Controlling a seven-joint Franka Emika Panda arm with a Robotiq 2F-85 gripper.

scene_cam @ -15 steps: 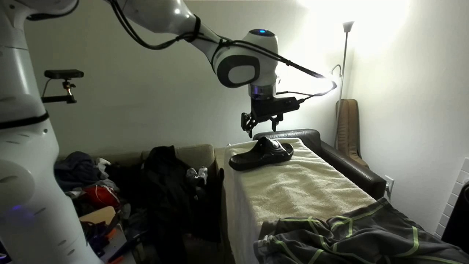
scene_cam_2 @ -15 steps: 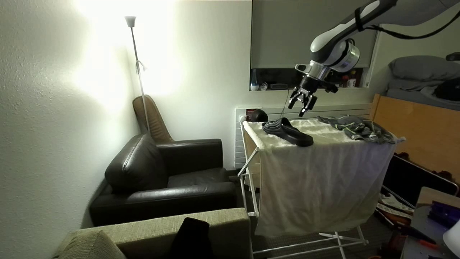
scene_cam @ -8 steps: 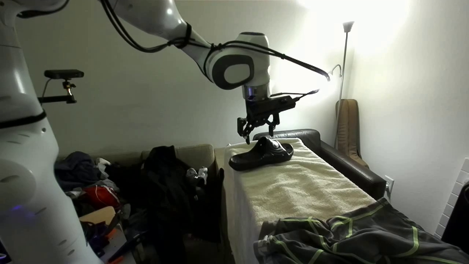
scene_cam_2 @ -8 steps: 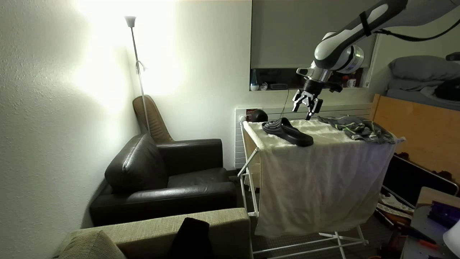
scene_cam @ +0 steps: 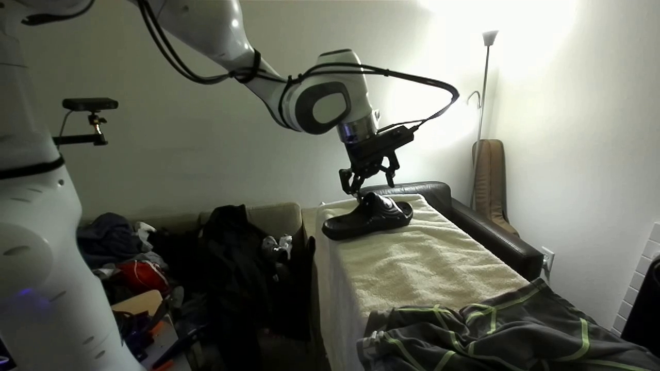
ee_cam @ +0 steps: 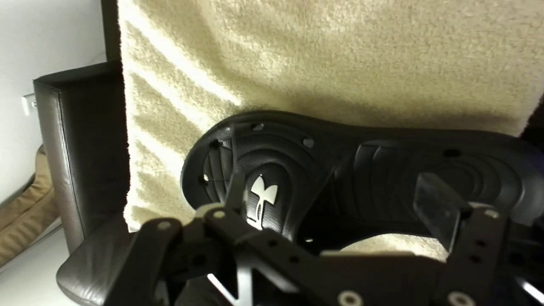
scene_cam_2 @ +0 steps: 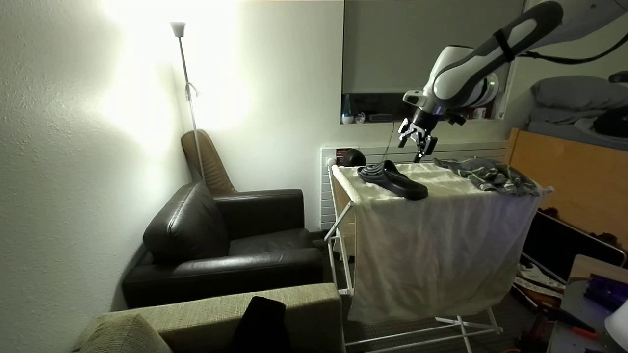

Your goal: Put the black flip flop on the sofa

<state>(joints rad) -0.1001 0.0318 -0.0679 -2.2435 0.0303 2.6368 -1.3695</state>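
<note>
In an exterior view, the black flip flop [scene_cam: 356, 224] lies on a cream towel [scene_cam: 428, 263]; the gripper [scene_cam: 374, 189], jaws parted and holding nothing, hangs tilted above it. In an exterior view, the towel drapes a white rack [scene_cam_2: 339, 220]. In the wrist view, widely spaced fingers [ee_cam: 437, 208] overlie strap [ee_cam: 276, 165] and heel [ee_cam: 488, 170].

flip flop [scene_cam: 367, 220]: black | towel [scene_cam: 428, 263]: cream | garment [scene_cam: 515, 332]: grey, yellow-green lines

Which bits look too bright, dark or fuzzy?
In both exterior views, the wall around the lamp glares white; in an exterior view, the black clothes melt into shadow; in the wrist view, the tool looks blurry, the black flip flop sharper.
</note>
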